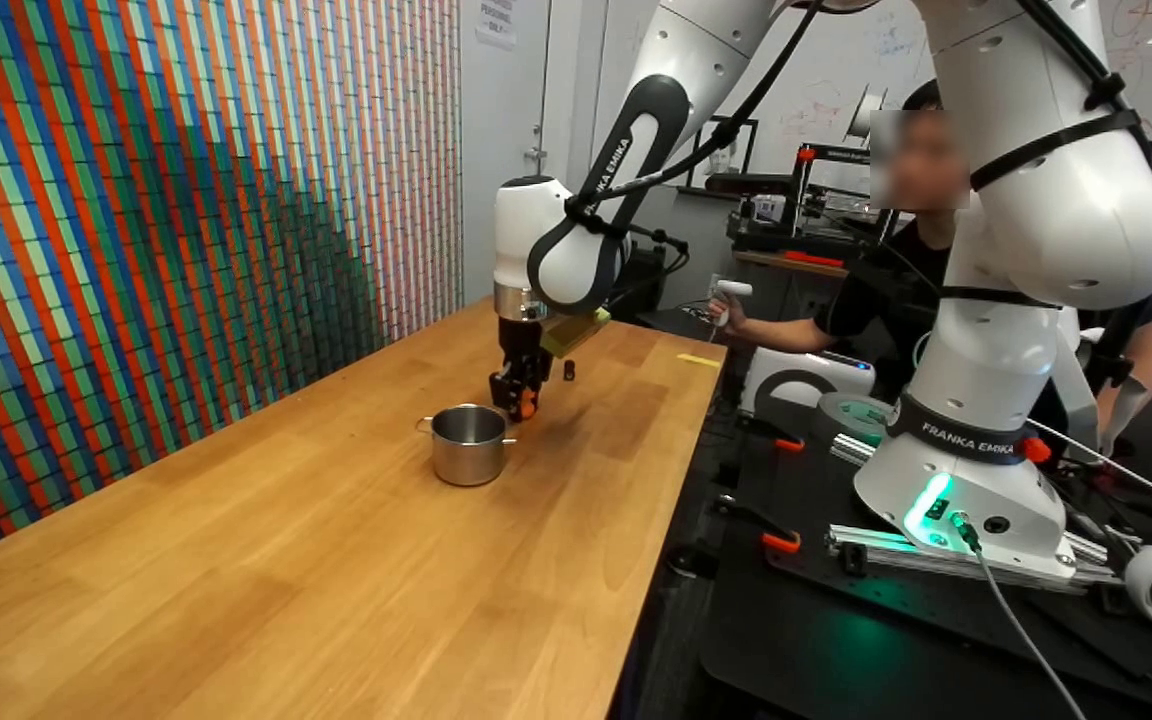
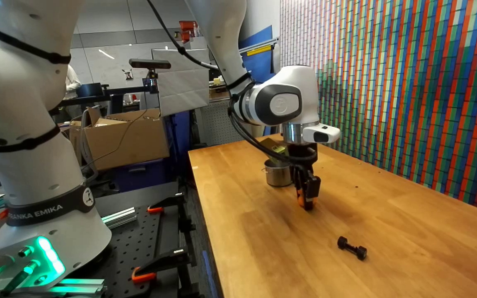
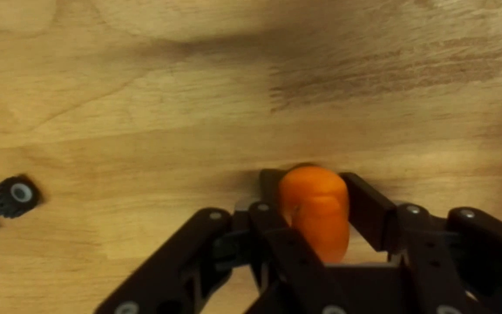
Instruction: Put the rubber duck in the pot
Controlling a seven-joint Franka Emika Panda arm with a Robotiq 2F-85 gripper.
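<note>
Orange rubber duck [image 3: 318,207] in the grip, pot [image 1: 469,462] close by

I read the 2 fingers [image 3: 371,213] as gripping the duck: in the wrist view it sits between them, with a finger against either side. They point down, low over the worktop [image 2: 263,231], and I cannot tell whether the duck's underside touches it. The duck is not yet in the pot, which stands upright near the fingers but apart from them.

The step in hand, as I judge it, is the lift. I would hold the squeeze steady and go straight up, with no sideways travel until the duck's lowest part is above the pot's rim; a slanted path could clip the pot and shove it. I can't pick out the pot in the wrist view, so I would line up over its mouth from both exterior views. The duck will probably give a little, so a moderate grip should do. Over the mouth, I would sink slightly, then release gently, with the fingers well inside the rim. The dark wheeled axle [image 2: 351,247] lies away from the pot, past the fingers; I would leave it alone.
</note>
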